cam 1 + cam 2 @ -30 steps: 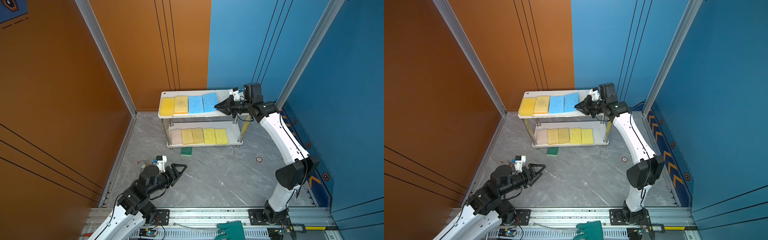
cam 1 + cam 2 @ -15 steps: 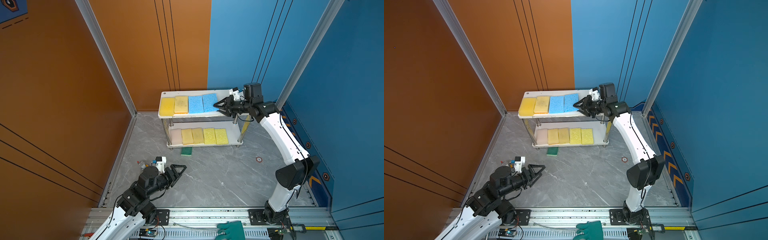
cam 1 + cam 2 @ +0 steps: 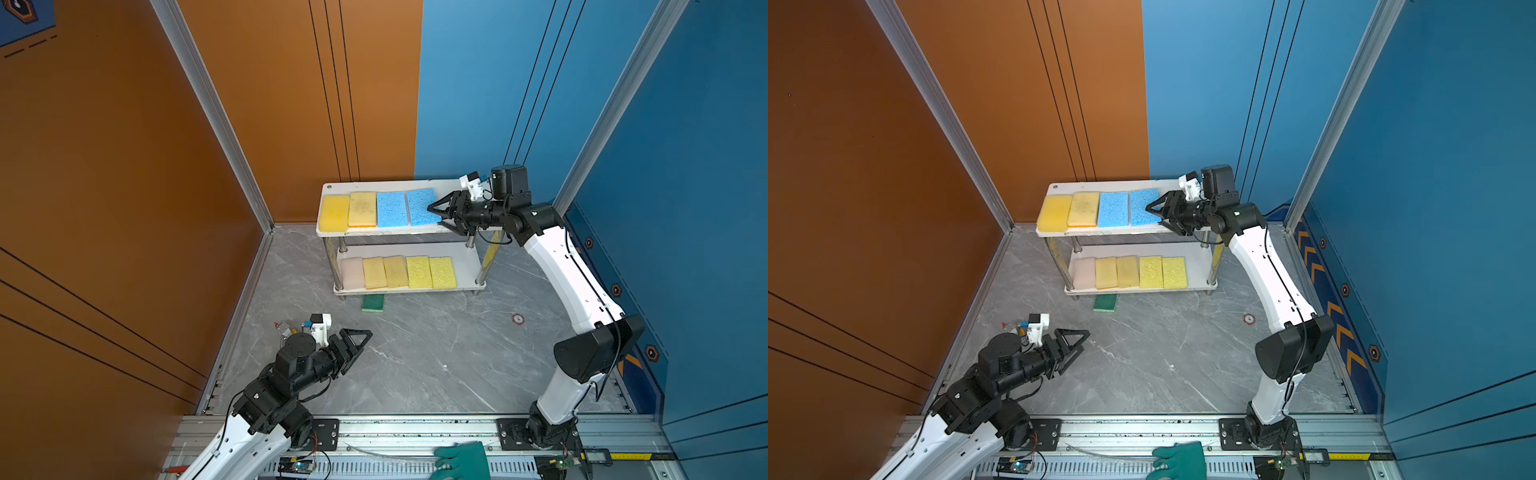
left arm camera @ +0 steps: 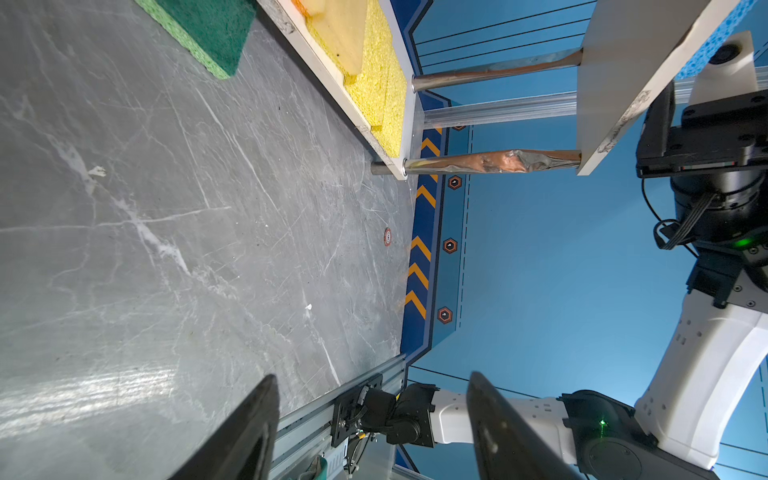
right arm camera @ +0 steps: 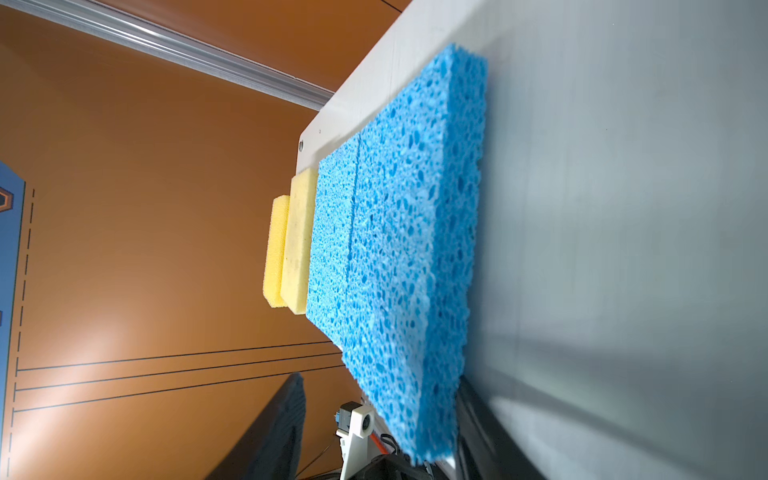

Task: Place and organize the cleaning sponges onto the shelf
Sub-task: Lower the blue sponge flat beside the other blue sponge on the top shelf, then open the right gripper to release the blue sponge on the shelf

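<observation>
Nearest, on the front rail, a teal glove (image 3: 461,459) (no part of the job). Just past it, low over the grey floor (image 3: 436,353), the left gripper (image 3: 361,347): jaws spread wide, nothing between them, pointed roughly toward the rack. Farther on, flat on the floor and just in front of the shelf (image 3: 468,266), the dark green sponge (image 3: 373,302), the only one off the rack. Behind that, along the lower board (image 3: 409,290), a tidy row of five: the pink-beige sponge (image 3: 353,272) at the left end, then four yellow sponges (image 3: 419,272) side by side. Above, on the top board (image 3: 395,185), two more yellow sponges (image 3: 362,208), then two blue sponges (image 3: 391,209) edge to edge. Farthest right in that row, the right gripper (image 3: 435,215): jaws apart at the edge of the outer blue sponge (image 5: 407,249), one finger close beside it at the board, the other well clear, so no grip, with the sponge lying flat. Judged step: release of this blue sponge, ninth of ten shelved. Next, probably: back the right gripper straight off without dragging the sponge, then lower the left gripper over the green one, pinch across its narrow width, and carry it to a bare stretch of board.
</observation>
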